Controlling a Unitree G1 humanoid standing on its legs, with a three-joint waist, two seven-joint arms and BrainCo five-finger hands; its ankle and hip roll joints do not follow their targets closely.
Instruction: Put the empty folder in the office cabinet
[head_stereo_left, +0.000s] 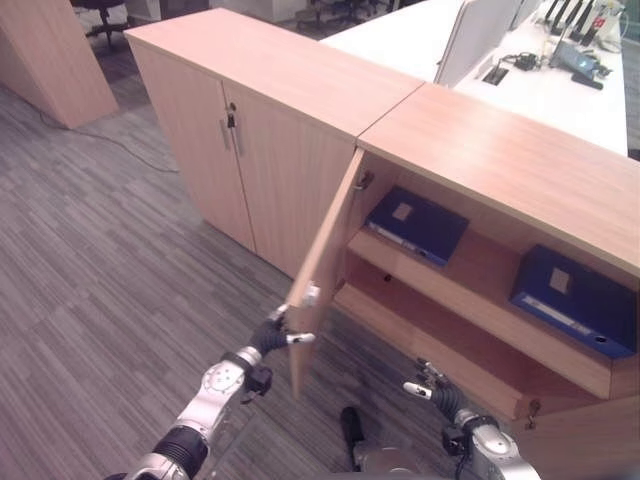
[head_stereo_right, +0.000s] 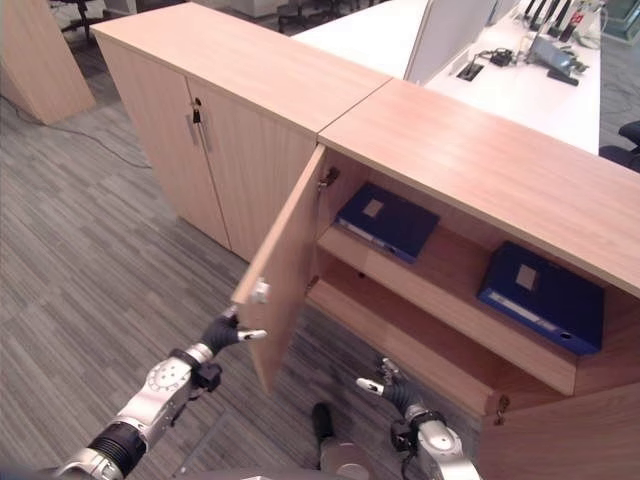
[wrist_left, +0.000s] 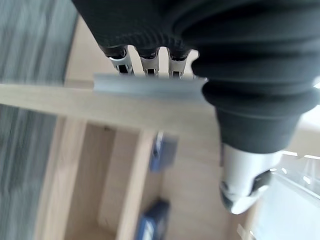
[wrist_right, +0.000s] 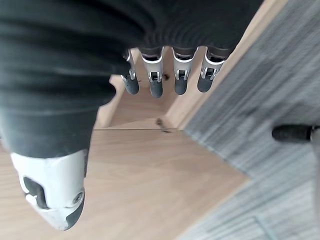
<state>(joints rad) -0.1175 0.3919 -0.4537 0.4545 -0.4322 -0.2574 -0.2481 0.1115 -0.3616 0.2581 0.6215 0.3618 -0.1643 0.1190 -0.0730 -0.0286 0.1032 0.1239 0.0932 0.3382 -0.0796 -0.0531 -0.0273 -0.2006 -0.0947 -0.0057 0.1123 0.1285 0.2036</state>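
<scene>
Grey carpet floor (head_stereo_left: 90, 260); white desk (head_stereo_left: 560, 85) with dark gadgets behind; closed wooden cupboard (head_stereo_left: 215, 110) alongside

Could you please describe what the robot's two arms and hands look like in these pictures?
Both arms are silver-grey metal with black ribbed bands near the elbow. The left hand and right hand have dark ribbed covers over wrist and back, slim silver fingers with dark tips, and a chunky silver thumb.

Two silver-grey arms with dark-covered hands

Each arm is silver-grey metal with a round joint housing and black ribbed bands near the forearm. The left hand (head_stereo_left: 283, 332) and right hand (head_stereo_left: 427, 382) wear dark ribbed covers over back and wrist; their fingers (wrist_right: 156, 75) are silver with dark tips, and the thumb (wrist_right: 52, 192) is pale silver with dark insets.
</scene>
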